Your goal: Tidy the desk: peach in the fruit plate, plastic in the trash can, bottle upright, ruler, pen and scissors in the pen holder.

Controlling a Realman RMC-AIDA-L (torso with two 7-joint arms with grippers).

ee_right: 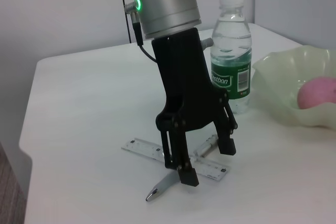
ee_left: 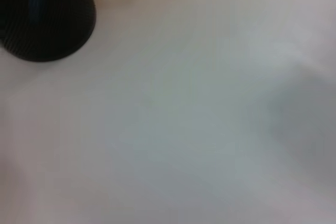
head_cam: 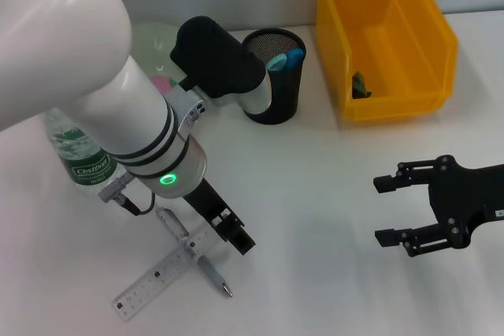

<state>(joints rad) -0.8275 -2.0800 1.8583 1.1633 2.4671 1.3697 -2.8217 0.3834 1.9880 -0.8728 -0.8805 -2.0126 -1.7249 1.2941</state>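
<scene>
1. Two arms over a white surface (head_cam: 331,194); left arm fills the head view's left side, right arm sits low at the right edge.
2. Yellow bin (head_cam: 386,37), far right: something small and greenish lies inside on its floor, can't tell what.
3. Pale green fruit plate (ee_right: 294,93), far left behind the left arm: pink peach (ee_right: 317,92) is in it.
4. Bottle (ee_right: 231,56) stands upright, green label, just beside the plate, near the left arm.
5. Black mesh pen holder (head_cam: 277,76), far centre, between plate and bin: a blue-handled item sticks out of it.
6. Left claw (ee_right: 205,158) points down over the ruler and pen, fingers spread wide, holding nothing; one fingertip (ee_right: 187,176) is at or just above the surface next to the pen, can't tell if it touches.
7. Right claw (head_cam: 387,210) hovers well apart from everything else, fingers wide, holding nothing.
8. Clear ruler (head_cam: 157,277) lies flat on the near left surface.
9. Grey pen (head_cam: 206,267) lies across the ruler, tip toward the near edge.
</scene>
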